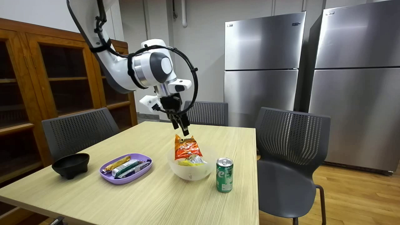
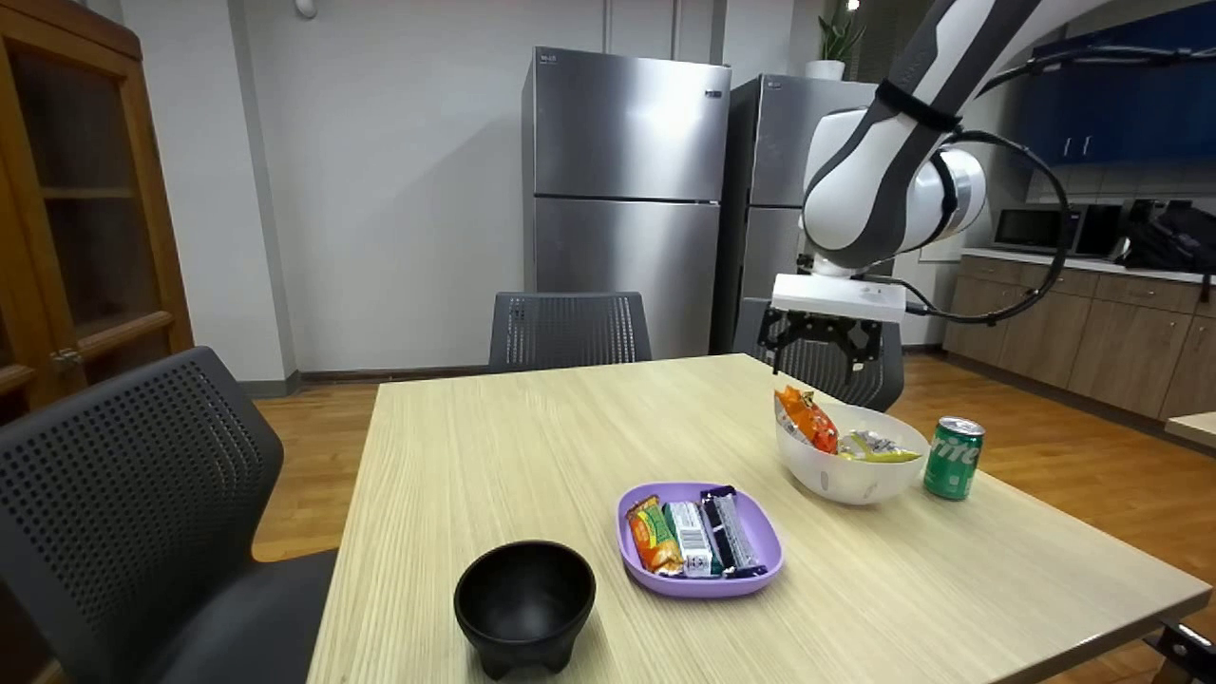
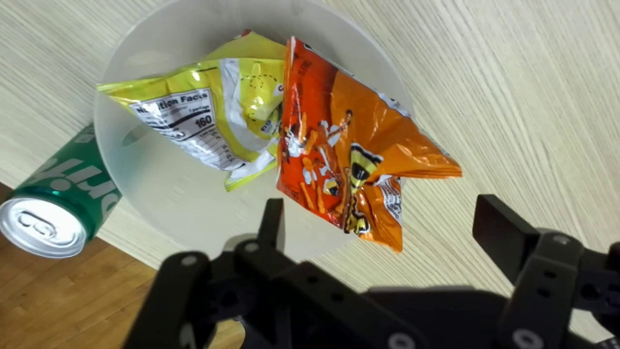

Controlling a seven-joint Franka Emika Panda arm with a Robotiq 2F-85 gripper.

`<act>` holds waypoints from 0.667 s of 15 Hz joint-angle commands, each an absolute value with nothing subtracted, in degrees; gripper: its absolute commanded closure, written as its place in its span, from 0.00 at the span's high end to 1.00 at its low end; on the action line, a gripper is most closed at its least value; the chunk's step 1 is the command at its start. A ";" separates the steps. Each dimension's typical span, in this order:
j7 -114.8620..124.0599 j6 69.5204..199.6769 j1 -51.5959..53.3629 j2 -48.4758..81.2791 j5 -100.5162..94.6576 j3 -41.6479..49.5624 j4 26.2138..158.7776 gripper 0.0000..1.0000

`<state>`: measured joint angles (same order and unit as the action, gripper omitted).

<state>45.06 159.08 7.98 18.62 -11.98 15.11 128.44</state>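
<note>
Orange chip bag (image 1: 187, 148) set inside the white bowl (image 1: 189, 174), tilted on end, with its top above the rim in both exterior views. From the left, in an exterior view: a wooden cabinet (image 1: 67, 79) with dark glass doors, then a grey chair (image 1: 81, 134) beside the pale counter (image 1: 87, 200). On the counter, farthest left, a black bowl (image 1: 70, 168), upright on short feet. Next to the right, a purple tray (image 2: 698, 587) with three wrapped snack bars (image 2: 693, 537) side by side in it. Farther right, overhead, the white robot arm (image 1: 120, 75), bent downward, and at its lower end the black jaws: spread wide apart, aimed down, just above the orange chip bag. In the wrist view, a broad gap between their two sides, with a corner of the bag visible beneath. Below them, the red and orange front of the bag, crumpled and glossy; in the wrist view, one orange corner out past the rim of the bowl. Against it in the white bowl, a yellow snack bag (image 3: 252, 102), lying lower, partly hidden by the orange one, with a nutrition label facing up. Just right of the bowl, a green soda can (image 1: 224, 179), upright. Beyond the counter at far right, another grey chair (image 1: 292, 137) and two steel refrigerators (image 1: 262, 72).
</note>
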 commanded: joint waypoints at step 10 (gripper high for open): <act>29.11 157.91 4.29 1.23 -14.36 9.65 146.66 1.00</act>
<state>38.54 159.10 7.53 6.52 -18.34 13.63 141.81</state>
